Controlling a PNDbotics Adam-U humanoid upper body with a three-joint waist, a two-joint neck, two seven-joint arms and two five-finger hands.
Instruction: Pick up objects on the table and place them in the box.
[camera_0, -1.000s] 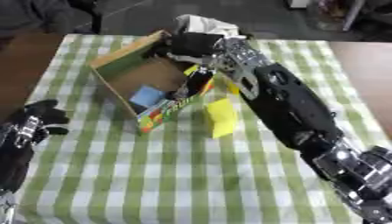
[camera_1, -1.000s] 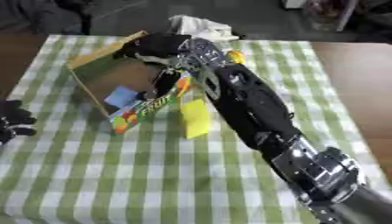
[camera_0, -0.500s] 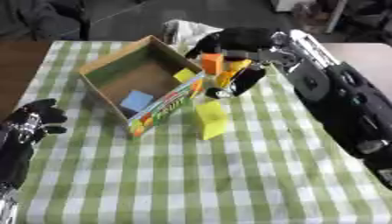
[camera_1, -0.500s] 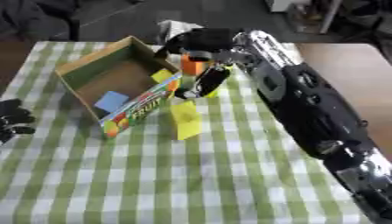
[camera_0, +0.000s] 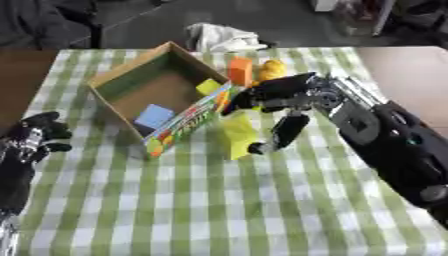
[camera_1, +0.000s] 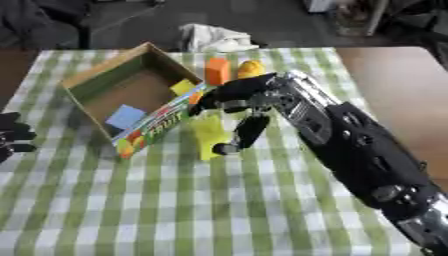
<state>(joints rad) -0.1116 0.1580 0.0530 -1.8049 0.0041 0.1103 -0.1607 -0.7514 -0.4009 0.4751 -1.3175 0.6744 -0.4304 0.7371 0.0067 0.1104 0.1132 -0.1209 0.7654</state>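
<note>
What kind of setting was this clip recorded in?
Probably an indoor lab or workshop set up for a sorting demo, not a home. A table with a green checked cloth holds an open cardboard box and small coloured blocks, such as an orange one, with a dark bare floor beyond.

A white crumpled cloth (camera_0: 220, 37) lies at the far edge of the green-checked tablecloth (camera_0: 219, 200).

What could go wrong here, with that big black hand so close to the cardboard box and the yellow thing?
Two risks, judging by how things lie now.

1. The right hand hangs right beside the box, near its printed front wall; a sideways move could shove or tip it.

2. The yellow block stands on the cloth against the hand's fingers; it might get knocked over or pushed away rather than picked up.
</note>
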